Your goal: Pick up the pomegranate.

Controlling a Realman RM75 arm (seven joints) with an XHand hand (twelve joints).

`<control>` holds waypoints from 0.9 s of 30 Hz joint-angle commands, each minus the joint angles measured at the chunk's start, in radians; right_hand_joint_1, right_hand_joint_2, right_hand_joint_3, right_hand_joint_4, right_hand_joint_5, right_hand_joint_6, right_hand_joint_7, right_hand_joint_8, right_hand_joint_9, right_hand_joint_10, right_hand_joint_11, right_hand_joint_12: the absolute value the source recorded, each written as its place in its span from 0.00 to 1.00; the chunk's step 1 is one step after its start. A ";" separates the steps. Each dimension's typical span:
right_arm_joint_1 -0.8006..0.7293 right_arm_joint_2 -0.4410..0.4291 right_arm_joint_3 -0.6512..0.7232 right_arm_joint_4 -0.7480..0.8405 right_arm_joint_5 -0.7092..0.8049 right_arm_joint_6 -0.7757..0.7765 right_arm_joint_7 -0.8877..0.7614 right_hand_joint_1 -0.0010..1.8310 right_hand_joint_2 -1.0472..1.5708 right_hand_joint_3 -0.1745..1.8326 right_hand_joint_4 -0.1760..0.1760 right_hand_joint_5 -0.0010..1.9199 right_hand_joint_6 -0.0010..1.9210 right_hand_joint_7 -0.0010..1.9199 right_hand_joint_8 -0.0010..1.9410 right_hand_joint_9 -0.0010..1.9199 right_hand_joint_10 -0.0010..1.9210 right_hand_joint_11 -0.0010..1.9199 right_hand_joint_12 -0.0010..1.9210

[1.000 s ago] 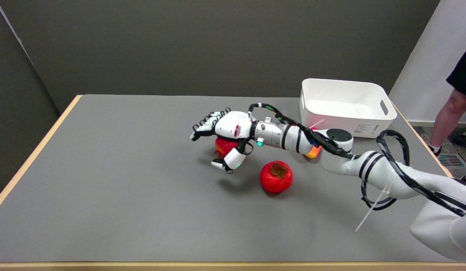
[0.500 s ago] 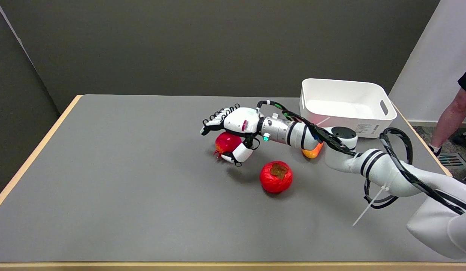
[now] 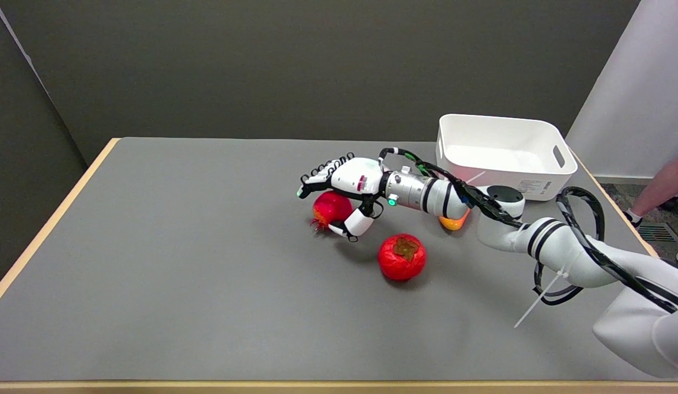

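The red pomegranate (image 3: 330,208) lies on the grey table (image 3: 180,262), its small crown pointing left. My right hand (image 3: 344,183) hovers over it, palm down. Its fingers stretch out over the far side of the fruit. The thumb (image 3: 354,226) hangs down by the fruit's near right side, close to it or just touching. Nothing is gripped; the fingers stay apart.
A red persimmon (image 3: 402,256) with a brown calyx sits in front of my forearm. An orange fruit (image 3: 452,221) peeks out behind the wrist. A white bin (image 3: 503,150) stands at the back right. A person's leg shows at the right edge.
My hand has drawn back to the right and sunk lower, so more of the pomegranate shows under the fingers. The person at the right has stepped mostly out of view.
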 commanded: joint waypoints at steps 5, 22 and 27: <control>-0.011 0.003 0.003 -0.008 0.000 0.012 -0.001 0.45 0.64 0.58 0.81 0.15 0.31 0.20 0.22 0.17 0.40 0.13 0.72; -0.018 0.003 0.004 0.008 -0.002 0.002 -0.004 0.51 0.66 0.57 0.80 0.18 0.36 0.26 0.28 0.24 0.49 0.17 0.76; -0.020 0.003 0.005 0.008 -0.001 0.001 -0.004 0.51 0.69 0.55 0.82 0.20 0.45 0.30 0.35 0.27 0.55 0.19 0.78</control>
